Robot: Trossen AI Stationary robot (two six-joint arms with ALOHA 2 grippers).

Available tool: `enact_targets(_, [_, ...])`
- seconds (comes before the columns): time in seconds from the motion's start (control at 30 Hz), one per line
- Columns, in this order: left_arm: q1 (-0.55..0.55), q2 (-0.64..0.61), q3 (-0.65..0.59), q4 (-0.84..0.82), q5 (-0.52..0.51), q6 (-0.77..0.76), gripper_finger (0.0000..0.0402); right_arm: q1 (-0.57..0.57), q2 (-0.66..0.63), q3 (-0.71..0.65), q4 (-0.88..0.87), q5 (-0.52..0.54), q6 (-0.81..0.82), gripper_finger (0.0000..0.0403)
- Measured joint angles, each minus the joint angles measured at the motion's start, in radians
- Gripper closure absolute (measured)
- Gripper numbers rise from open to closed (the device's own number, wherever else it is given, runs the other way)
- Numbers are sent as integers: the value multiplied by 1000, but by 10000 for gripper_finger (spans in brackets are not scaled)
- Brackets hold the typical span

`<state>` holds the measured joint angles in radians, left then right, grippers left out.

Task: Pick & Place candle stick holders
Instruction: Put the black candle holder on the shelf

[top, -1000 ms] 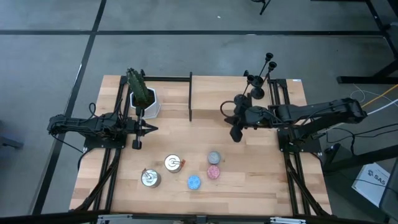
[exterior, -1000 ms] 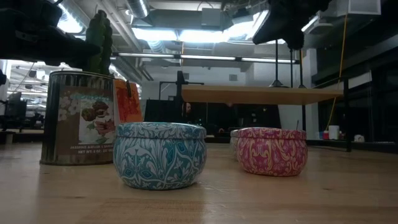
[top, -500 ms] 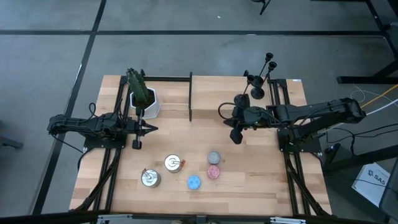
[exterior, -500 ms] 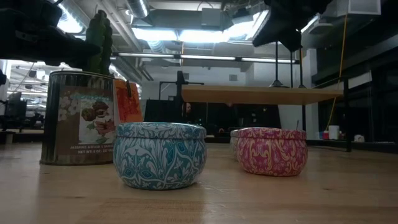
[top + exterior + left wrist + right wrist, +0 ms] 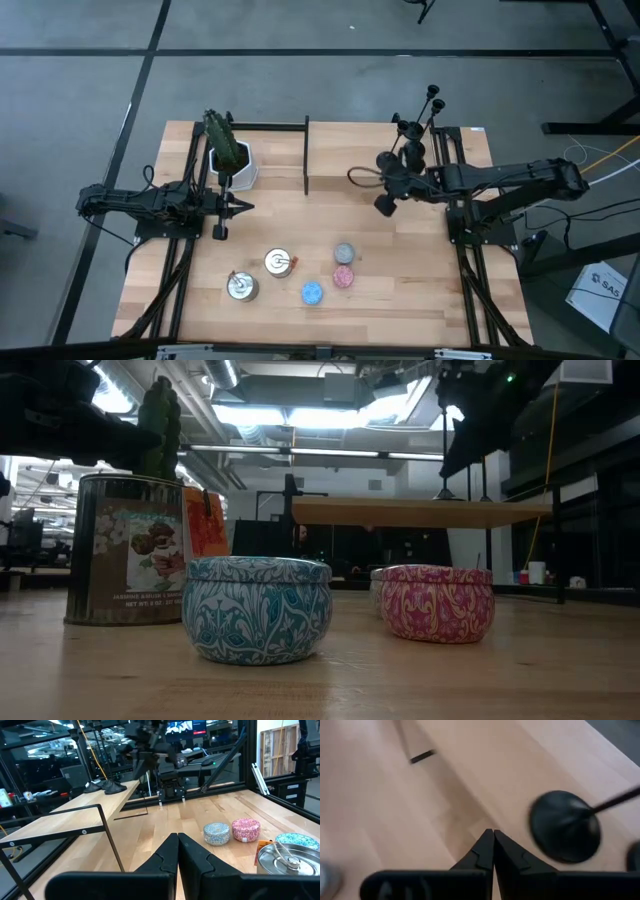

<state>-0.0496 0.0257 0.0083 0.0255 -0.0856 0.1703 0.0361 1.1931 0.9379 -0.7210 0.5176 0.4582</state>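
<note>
Candle stick holders (image 5: 415, 135), apparently four, stand beside the closed, empty right claw (image 5: 384, 205).

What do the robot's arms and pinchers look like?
Both arms are dark, almost black, built from thin jointed sections. The right arm has a dark cable looping out near its wrist. The left gripper and right gripper each have two flat black fingers narrowing to points.
</note>
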Motion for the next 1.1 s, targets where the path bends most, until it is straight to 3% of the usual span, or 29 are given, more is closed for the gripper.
enact_targets(0.23, [0,0,0,0,0,0,398,-95,7,0,-2,-41,47,392])
enact_targets(0.5, [0,0,0,0,0,0,398,-109,37,0,7,-54,39,392])
enact_targets(0.77, [0,0,0,0,0,0,398,-124,114,2,27,3,60,392])
enact_targets(1.1, [0,0,0,0,0,0,398,-142,122,0,33,63,62,392])
